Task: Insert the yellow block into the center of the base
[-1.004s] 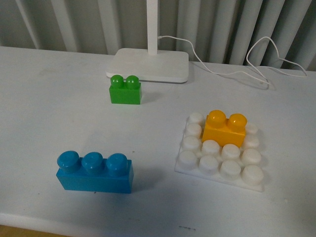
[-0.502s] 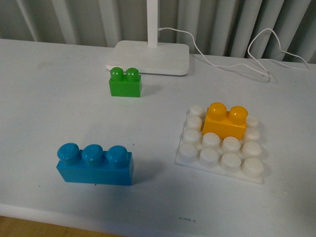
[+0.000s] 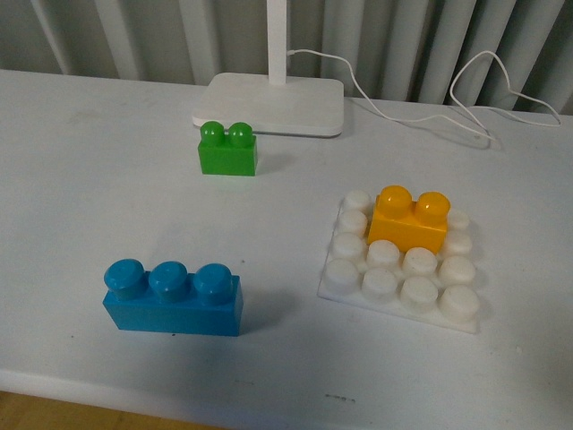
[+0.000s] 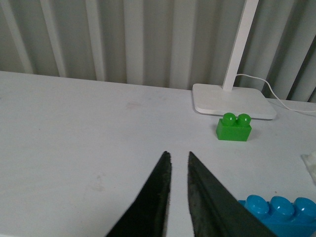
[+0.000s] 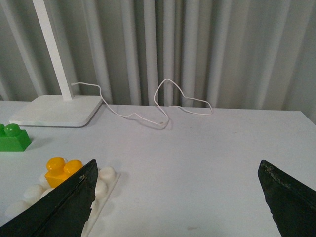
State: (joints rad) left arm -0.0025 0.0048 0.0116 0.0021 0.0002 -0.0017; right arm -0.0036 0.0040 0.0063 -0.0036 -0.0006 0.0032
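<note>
The yellow block (image 3: 409, 218) stands on the white studded base (image 3: 400, 266), on its middle studs toward the far side. It also shows in the right wrist view (image 5: 61, 170), on the base (image 5: 103, 182). Neither arm shows in the front view. My left gripper (image 4: 177, 157) is shut and empty, above bare table near the blue brick (image 4: 279, 215). My right gripper (image 5: 177, 170) is open and empty, with the base beside one finger.
A green two-stud brick (image 3: 227, 150) stands before the white lamp foot (image 3: 270, 103). A blue three-stud brick (image 3: 171, 298) lies at the front left. A white cable (image 3: 448, 103) runs along the back right. The table's front edge is close below.
One second ago the front view sat slightly lower in frame; everything shifted up a little, then stayed still. The blocks have not moved on the table.
</note>
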